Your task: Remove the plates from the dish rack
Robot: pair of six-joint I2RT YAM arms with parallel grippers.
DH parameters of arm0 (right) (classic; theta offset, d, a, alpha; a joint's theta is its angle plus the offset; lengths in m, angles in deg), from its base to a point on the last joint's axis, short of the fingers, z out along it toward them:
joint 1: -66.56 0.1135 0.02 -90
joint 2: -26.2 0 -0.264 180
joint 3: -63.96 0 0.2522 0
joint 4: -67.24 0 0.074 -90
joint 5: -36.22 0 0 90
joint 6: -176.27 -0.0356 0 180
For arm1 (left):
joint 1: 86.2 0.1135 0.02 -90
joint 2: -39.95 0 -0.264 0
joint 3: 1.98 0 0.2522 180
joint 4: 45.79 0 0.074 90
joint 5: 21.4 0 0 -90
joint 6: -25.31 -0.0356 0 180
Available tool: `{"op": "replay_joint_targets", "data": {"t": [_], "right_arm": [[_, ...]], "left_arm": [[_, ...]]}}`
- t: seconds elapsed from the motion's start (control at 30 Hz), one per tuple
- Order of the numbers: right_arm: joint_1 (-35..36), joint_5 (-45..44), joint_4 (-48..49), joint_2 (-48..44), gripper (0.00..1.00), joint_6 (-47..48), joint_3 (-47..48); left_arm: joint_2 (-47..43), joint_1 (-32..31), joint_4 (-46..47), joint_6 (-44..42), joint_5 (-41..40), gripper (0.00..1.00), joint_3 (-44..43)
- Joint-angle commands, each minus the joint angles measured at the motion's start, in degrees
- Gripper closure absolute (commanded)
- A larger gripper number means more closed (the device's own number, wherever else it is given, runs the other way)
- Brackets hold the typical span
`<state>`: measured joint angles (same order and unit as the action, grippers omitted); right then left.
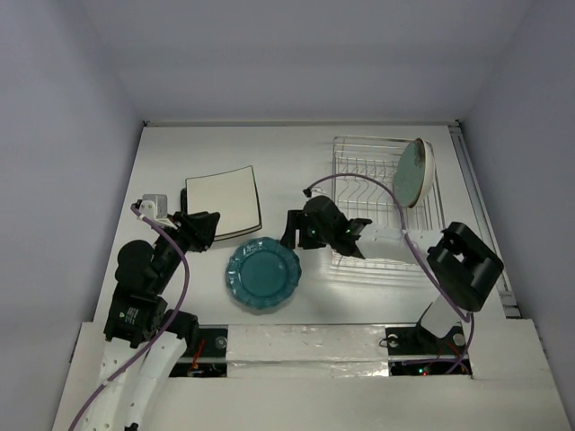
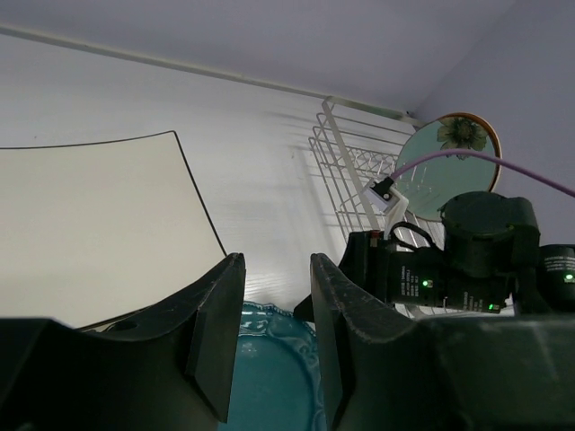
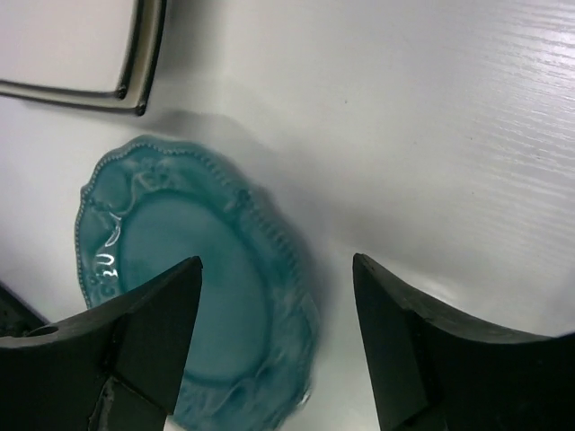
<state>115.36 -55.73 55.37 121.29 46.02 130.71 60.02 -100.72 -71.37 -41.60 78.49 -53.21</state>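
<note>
Nearly through the unloading, judging by the layout. Find the dish rack (image 1: 359, 171) at the far right corner of the counter (image 1: 296, 153), holding just one round brown-rimmed plate (image 1: 411, 172). Propped on edge at the rack's right end, pale green face turned toward the left edge. Already out and lying flat: the teal scalloped plate (image 1: 262, 275) near the middle of the near edge, and the square cream plates (image 1: 222, 202) further back toward the left edge. Seemingly stacked; cannot tell how many.

As for the right tool (image 3: 277, 265): spread wide, gripping nothing, hanging low between the teal plate and the rack's left side. As for the left tool (image 2: 276, 269): narrowed to a slim gap, nothing in it, low beside the near corner of the square plates.

Reads as the pause between plates: teal one set down, last one not yet fetched.

Next, probably: swing the right tool toward the far right corner and come in above the tines. Keep it wide until the upper rim of the leaning plate sits between the fingers, then close firmly. Lift straight up, clear of the wires, before carrying anything sideways. Beware of snagging a tine or nudging the plate over the rack's right side. Finally, lay it flat near the others.
</note>
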Motion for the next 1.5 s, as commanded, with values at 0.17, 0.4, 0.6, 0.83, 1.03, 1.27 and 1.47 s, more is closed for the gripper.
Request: {"op": "replay_joint_targets", "data": {"t": [0.17,0.4,0.6,0.83,1.03,1.27,1.47], "right_arm": [[-0.6,-9.7,-11.9,-16.3,0.66,6.6,7.9],[-14.4,-21.1,-24.3,-28.0,1.00,10.7,9.2],[-23.6,-30.3,-31.2,-27.1,1.00,13.9,13.5],[-29.0,-34.5,-34.8,-20.0,0.76,14.7,17.8],[-31.3,-37.9,-35.0,-18.8,0.60,13.8,16.4],[-33.9,-36.8,-32.4,-18.3,0.63,13.9,14.5],[-36.5,-36.1,-30.3,-16.3,0.65,14.8,14.3]], "left_arm": [[-0.8,0.2,2.7,-0.3,0.6,0.68,-0.1],[-1.8,-0.3,2.8,-0.4,0.3,0.87,-0.1],[-2.5,-0.9,2.1,-0.2,-1.7,1.00,-0.1],[-3.3,-1.4,2.1,-0.1,-1.4,0.93,-0.2],[-3.6,-2.5,2.1,-0.2,-1.1,0.83,-0.2],[-3.7,-3.1,2.0,-0.2,-1.0,0.81,-0.4],[-3.6,-3.6,1.9,-0.2,-1.1,0.80,-0.4]]}}
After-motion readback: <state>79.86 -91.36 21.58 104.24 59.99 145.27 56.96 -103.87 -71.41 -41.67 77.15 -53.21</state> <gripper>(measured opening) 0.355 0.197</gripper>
